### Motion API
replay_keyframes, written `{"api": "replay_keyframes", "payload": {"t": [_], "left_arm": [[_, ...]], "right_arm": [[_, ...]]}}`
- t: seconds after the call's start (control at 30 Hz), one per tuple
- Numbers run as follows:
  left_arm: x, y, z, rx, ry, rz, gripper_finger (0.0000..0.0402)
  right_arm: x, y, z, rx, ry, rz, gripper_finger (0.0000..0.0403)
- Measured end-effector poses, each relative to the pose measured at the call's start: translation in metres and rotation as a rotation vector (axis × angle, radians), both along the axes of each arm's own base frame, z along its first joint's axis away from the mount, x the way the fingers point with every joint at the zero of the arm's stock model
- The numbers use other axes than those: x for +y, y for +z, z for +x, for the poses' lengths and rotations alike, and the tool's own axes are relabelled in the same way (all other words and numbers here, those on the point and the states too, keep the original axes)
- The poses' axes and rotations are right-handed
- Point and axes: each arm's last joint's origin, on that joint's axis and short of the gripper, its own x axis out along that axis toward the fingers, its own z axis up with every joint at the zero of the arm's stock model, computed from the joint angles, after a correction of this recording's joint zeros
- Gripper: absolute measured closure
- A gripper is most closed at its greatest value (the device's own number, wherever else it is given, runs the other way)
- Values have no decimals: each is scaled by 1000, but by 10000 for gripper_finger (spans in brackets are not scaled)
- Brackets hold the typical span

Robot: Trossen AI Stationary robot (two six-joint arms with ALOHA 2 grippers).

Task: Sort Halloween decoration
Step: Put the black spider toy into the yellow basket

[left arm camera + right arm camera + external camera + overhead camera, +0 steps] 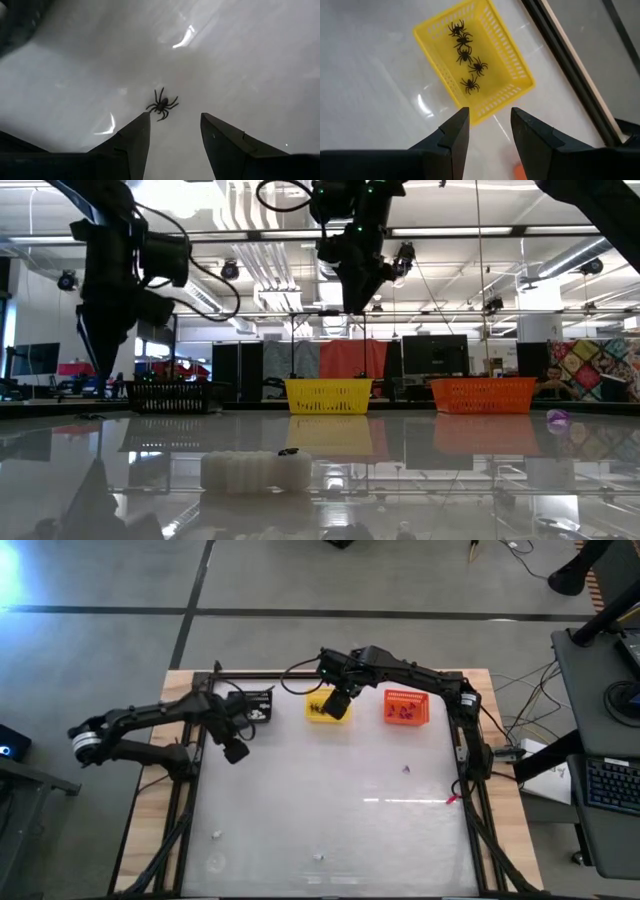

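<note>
Left gripper: the left gripper (172, 135) hangs above the glossy white table (300, 800) near the small black slatted plastic basket (258, 706), its fingers spread with nothing between them.
Spider below it: a tiny black plastic spider (162, 105) lies on the table just ahead of the left fingertips, apart from them.
Right gripper: the right gripper (490, 125) hovers over the near edge of the small yellow slatted plastic basket (516, 65), fingers parted and empty.
Yellow basket contents: five more black spiders (465, 54) lie in a line on its floor.
Orange basket: the small orange slatted plastic basket (406, 707) holds dark bits too small to tell apart.
Loose pieces: a purple bit (406, 770) sits on the open table right of centre; white bits (319, 857) lie near the front edge.
Hard to see: the black basket's contents are partly hidden by the left arm.
Open room: the table's middle is wide and bare.
</note>
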Motion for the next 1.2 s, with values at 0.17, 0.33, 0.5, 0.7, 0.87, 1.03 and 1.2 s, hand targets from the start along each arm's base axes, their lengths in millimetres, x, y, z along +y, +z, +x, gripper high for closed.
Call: {"api": "replay_keyframes", "payload": {"t": [0.17, 0.33, 0.5, 0.7, 0.87, 1.03, 1.2], "left_arm": [[2, -14, 3, 38, 34, -24, 244], [5, -23, 9, 81, 77, -48, 244], [8, -32, 14, 109, 96, -63, 244], [11, -41, 18, 134, 96, -75, 244], [10, -49, 18, 179, 95, -92, 244], [9, -60, 16, 227, 88, -115, 244], [11, -67, 18, 271, 73, -137, 253]], "right_arm": [[3, 0, 1, 1, -10, 7, 264], [8, 0, 2, -1, -3, 8, 264], [11, 0, 3, 1, 12, 6, 264], [11, 0, 3, 4, 23, 3, 264], [11, 0, 3, 7, 37, -1, 264], [11, 0, 3, 9, 43, -2, 264], [11, 0, 3, 9, 45, -3, 264]]}}
